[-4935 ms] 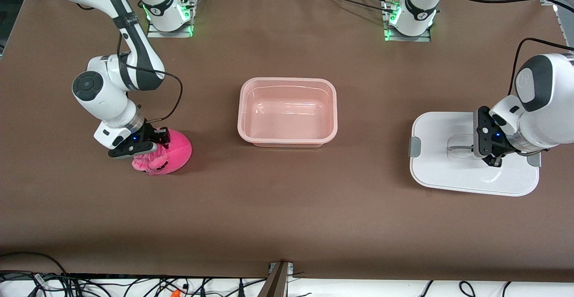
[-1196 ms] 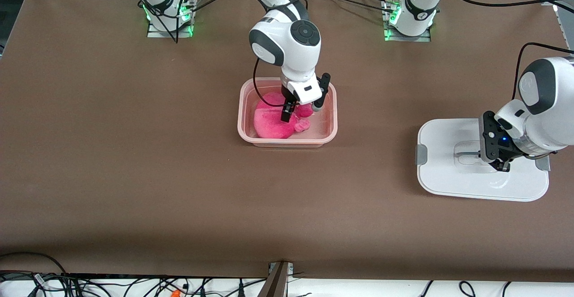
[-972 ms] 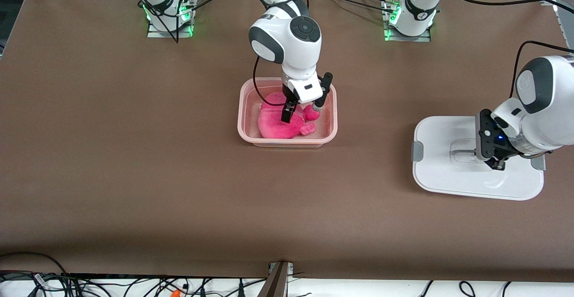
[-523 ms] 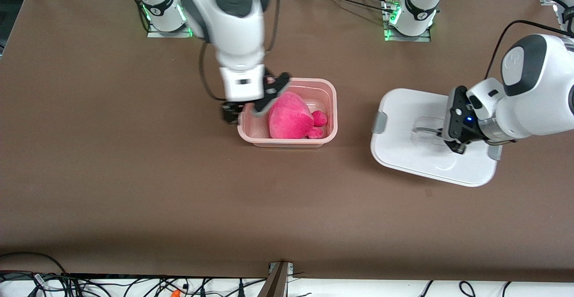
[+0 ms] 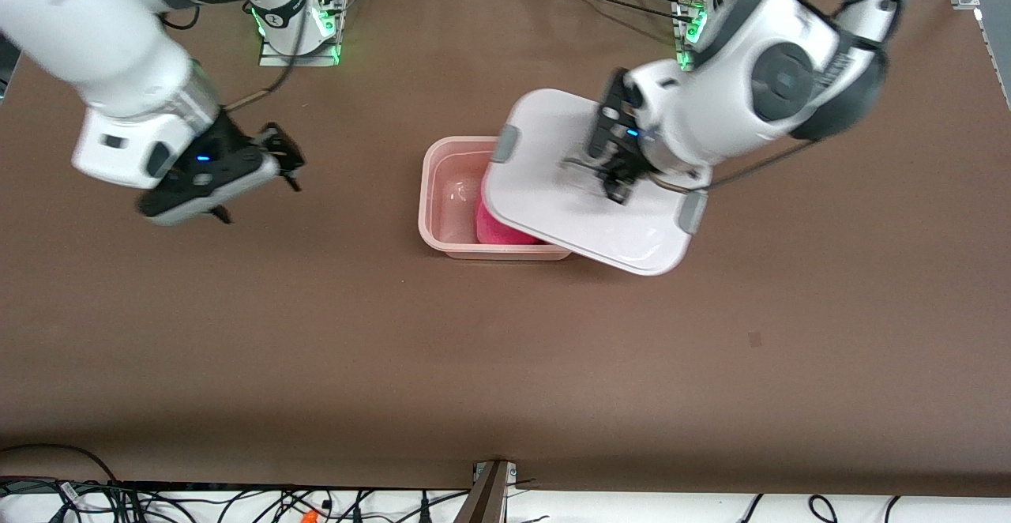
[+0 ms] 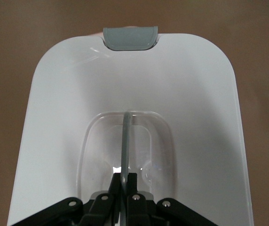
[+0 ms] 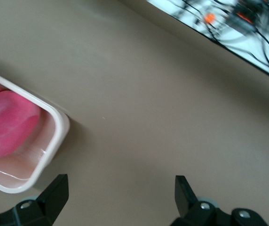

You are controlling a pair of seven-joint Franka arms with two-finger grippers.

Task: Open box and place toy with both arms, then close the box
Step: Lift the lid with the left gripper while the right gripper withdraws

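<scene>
The pale pink tub (image 5: pixel 444 191) of the box stands mid-table. The hot-pink toy (image 5: pixel 499 232) lies inside it, mostly hidden under the lid; it also shows in the right wrist view (image 7: pixel 5 123). My left gripper (image 5: pixel 614 179) is shut on the thin handle (image 6: pixel 125 141) in the recess of the white lid (image 5: pixel 553 207) and holds the lid tilted in the air, over the tub's half toward the left arm's end. The lid's grey clip (image 6: pixel 130 37) shows ahead. My right gripper (image 5: pixel 257 171) is open and empty, over bare table toward the right arm's end; its fingers (image 7: pixel 54 190) are wide apart.
The brown table (image 5: pixel 505 349) stretches around the tub. The arm bases (image 5: pixel 300 29) stand along the table's edge by the robots. Cables (image 5: pixel 237 503) lie past the table's edge nearest the front camera.
The left gripper has carried the lid from the left arm's end of the table to over the tub. The right gripper, open, has withdrawn from the tub toward the right arm's end.
</scene>
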